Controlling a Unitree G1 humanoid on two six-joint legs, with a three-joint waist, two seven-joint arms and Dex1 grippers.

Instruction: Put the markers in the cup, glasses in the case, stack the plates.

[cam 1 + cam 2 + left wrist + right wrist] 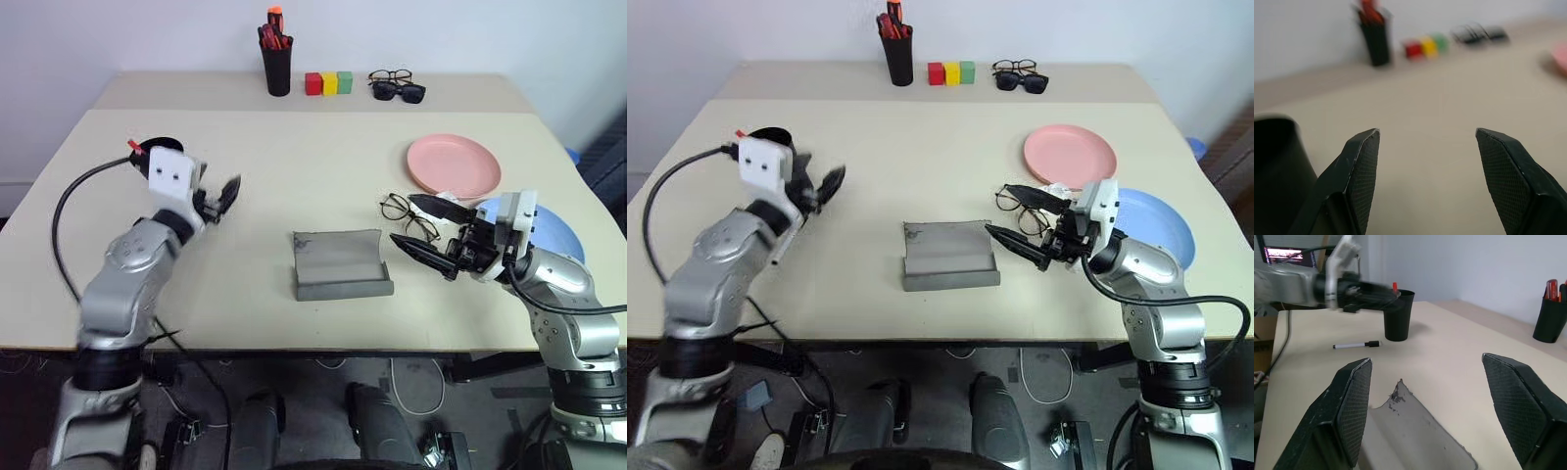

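Observation:
The black cup [1398, 316] stands at the table's left with a red-capped marker [1395, 286] upright in it. Another marker [1356, 345], with a pale barrel and a black cap, lies on the table beside the cup. My left gripper [223, 199] hangs open and empty just right of the cup. The grey case [338, 264] lies open at the centre. The wire-rimmed glasses [395, 208] rest on the table by the fingertips of my open right gripper [402, 218]. The pink plate [454, 164] sits behind them, and the blue plate [558, 230] is partly hidden by my right arm.
At the back stand a black pen holder [277, 67] with red pens, three coloured blocks [328, 83], and a spare pair of glasses with sunglasses [397, 86]. A black cable [64, 211] loops off my left arm.

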